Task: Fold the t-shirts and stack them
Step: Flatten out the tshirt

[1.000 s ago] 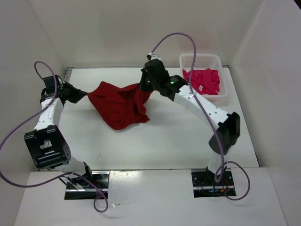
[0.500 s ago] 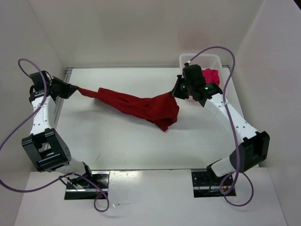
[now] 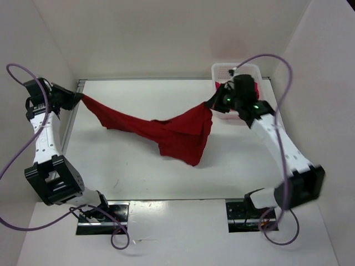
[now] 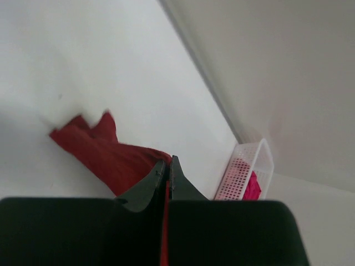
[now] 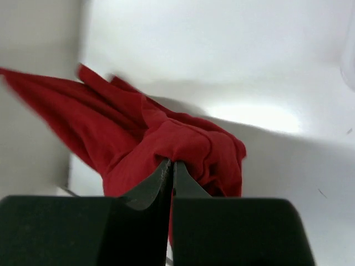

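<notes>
1. The left gripper (image 3: 77,98) sits at the far left edge of the table (image 3: 138,177), clenched on 1 end of the dark red shirt (image 3: 166,133). In the left wrist view its fingertips (image 4: 168,160) press together with only a thin red sliver between them, and the pinched cloth itself is mostly hidden behind the black fingers.
2. The dark red shirt (image 4: 105,155) stretches between the 2 grippers and sags in the middle into a bunched fold. That lowest fold seems to rest on the table, though the top view does not settle whether it touches. Collar and sleeves cannot be picked out among the creases.
3. The right gripper (image 3: 212,104) is at the far right, just beside the white lattice basket (image 3: 219,69), and grasps the shirt's other end. In the right wrist view (image 5: 169,163) its jaws are closed, with red cloth (image 5: 138,133) bundled at the tips and the held edge out of sight.
4. From above, the basket in the far right corner is largely covered by the right arm. The left wrist view shows its lattice wall (image 4: 247,166) and part of a magenta-pink shirt (image 4: 252,185) inside, the rest cut off by the gripper body.
</notes>
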Motion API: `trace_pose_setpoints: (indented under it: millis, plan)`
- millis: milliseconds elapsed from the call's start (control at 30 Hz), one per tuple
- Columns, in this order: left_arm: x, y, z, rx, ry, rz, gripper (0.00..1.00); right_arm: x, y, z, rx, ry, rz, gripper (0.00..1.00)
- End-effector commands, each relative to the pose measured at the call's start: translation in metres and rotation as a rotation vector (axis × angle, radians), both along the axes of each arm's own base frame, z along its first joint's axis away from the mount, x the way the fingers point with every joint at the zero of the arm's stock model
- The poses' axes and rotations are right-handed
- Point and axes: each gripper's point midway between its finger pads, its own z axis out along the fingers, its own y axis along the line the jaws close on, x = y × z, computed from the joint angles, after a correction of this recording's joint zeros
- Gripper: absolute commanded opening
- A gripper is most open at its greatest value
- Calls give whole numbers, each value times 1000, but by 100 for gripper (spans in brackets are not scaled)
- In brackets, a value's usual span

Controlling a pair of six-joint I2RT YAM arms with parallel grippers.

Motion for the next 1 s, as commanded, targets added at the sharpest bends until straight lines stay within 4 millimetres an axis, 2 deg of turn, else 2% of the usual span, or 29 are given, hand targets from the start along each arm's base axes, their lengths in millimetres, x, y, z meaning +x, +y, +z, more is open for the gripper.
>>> trace_pose_setpoints:
  millis: [0,33,67,167,200,233,267,300,333,400,433,467,500,533,600,633,667,733,767,800,833,933,967]
  plan:
    - [-1,6,-36,-7,61,21,0,43,10,-118,-81,217,-9,1]
    - [-1,4,-41,4,66,15,0,59,11,-117,-88,200,-27,1]
    - [0,2,-54,15,95,13,0,85,8,-131,-127,213,-78,1]
    - [-1,2,-62,37,123,25,0,111,7,-143,-170,246,-120,1]
    - [-3,1,-68,31,135,24,0,123,8,-117,-158,190,-136,10]
    - [-5,1,-74,25,148,24,0,123,18,-110,-164,167,-128,19]
    - [-5,0,-74,25,148,24,0,121,15,-89,-177,115,-165,29]
    - [-5,0,-76,25,148,24,0,115,17,-80,-184,97,-171,46]
    - [-7,0,-80,21,156,23,0,104,24,-80,-197,98,-158,52]
    - [-7,-4,-84,20,160,14,0,67,25,-95,-168,150,-141,59]
    - [-9,-6,-92,12,177,13,0,37,31,-133,-148,237,-125,59]
    - [-11,-10,-97,16,187,-1,0,15,34,-128,-108,231,-109,59]
    - [-11,-10,-99,16,187,-1,0,-5,40,-141,-92,270,-89,52]
    - [-13,-16,-109,13,208,-8,0,-42,51,-177,-91,363,-57,46]
    - [-17,-23,-108,32,208,-20,0,-80,60,-188,-70,403,-17,35]
    - [-17,-33,-114,45,219,-46,0,-100,61,-207,-69,460,-18,23]
    - [-19,-39,-113,52,219,-54,0,-119,69,-214,-76,482,17,18]
    - [-24,-58,-124,70,249,-94,0,-141,73,-230,-54,524,28,13]
    - [-29,-64,-123,82,253,-99,0,-151,78,-236,-50,540,51,12]
    - [-34,-71,-131,85,269,-119,0,-160,79,-248,-62,575,59,15]
    - [-39,-78,-136,92,287,-131,0,-163,84,-250,-59,580,68,22]
    - [-52,-80,-141,117,309,-133,0,-177,100,-262,-61,609,99,49]
    - [-54,-79,-140,124,313,-123,0,-180,107,-262,-51,608,113,51]
